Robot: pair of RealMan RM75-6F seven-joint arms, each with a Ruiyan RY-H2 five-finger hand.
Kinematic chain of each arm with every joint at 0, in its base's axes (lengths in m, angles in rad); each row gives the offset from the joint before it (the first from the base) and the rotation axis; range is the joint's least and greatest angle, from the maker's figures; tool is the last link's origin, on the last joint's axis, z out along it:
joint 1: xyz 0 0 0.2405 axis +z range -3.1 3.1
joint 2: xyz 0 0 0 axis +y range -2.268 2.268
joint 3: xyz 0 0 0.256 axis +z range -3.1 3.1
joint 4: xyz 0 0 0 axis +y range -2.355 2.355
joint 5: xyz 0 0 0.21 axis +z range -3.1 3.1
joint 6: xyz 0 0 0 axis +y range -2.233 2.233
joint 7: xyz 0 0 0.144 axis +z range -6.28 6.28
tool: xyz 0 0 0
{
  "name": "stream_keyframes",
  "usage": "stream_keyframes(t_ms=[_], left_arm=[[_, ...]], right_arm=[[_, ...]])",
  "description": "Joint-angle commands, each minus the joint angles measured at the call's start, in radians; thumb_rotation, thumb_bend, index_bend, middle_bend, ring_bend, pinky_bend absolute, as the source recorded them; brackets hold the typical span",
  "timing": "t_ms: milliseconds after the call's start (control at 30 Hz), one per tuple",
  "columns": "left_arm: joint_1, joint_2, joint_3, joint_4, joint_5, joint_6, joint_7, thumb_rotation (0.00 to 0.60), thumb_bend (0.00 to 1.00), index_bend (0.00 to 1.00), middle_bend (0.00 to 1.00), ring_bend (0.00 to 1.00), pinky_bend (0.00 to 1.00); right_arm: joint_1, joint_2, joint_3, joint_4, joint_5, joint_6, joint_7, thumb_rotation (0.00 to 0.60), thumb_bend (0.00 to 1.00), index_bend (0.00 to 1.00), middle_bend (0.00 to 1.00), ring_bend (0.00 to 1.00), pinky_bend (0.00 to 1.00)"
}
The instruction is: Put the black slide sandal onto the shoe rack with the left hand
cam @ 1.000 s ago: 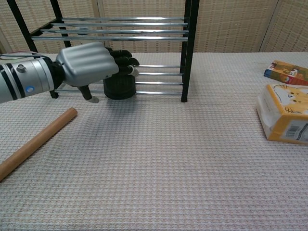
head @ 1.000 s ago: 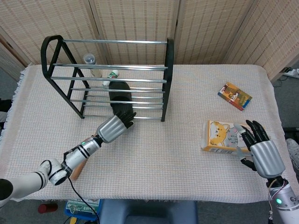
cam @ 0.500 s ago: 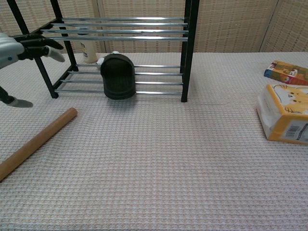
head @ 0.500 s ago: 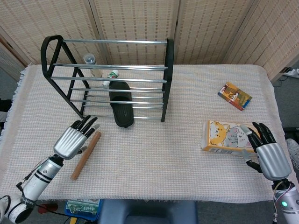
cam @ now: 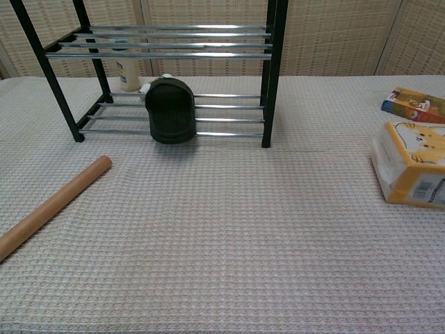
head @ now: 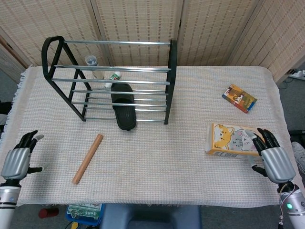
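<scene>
- A staged test setup indoors, made to look like a home.
- Woven folding screens (head: 138, 21) close off the back.
- A cloth-covered tabletop (head: 157, 157) carries a shoe rack (head: 109, 78) and tissue pack (head: 228, 139).

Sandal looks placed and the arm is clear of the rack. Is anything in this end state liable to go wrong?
The black slide sandal lies on the lowest bars of the shoe rack, but its near end juts past the front bar, so a knock might tip it off onto the table. The wooden rod lies loose between the left hand and the rack; a return reach could sweep it. The right hand hovers higher than the tissue pack and might nudge it if lowered.
</scene>
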Motion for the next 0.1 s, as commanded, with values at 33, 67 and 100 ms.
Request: stream_keyframes(t_ms=[33,67,100], left_arm=[[0.058,-0.001,-0.007,-0.035,-0.007,0.05,-0.051,0.6,0.14,0.18,0.1,0.09,0.32],[0.07,-0.003,-0.007,-0.04,0.001,0.064,-0.055,0.6,0.14,0.18,0.1,0.09,0.32],[0.084,-0.005,-0.003,-0.045,0.016,0.08,-0.053,0.6,0.14,0.18,0.1,0.09,0.32]], right_arm=[[-0.009,-0.006,0.001,0.002,0.011,0.006,0.003,0.6,0.47,0.0,0.18,0.09,0.07],[-0.012,-0.008,0.0,0.002,0.017,0.005,0.003,0.6,0.47,0.0,0.18,0.09,0.07],[-0.016,-0.009,-0.001,0.003,0.024,0.004,0.001,0.6,0.47,0.0,0.18,0.09,0.07]])
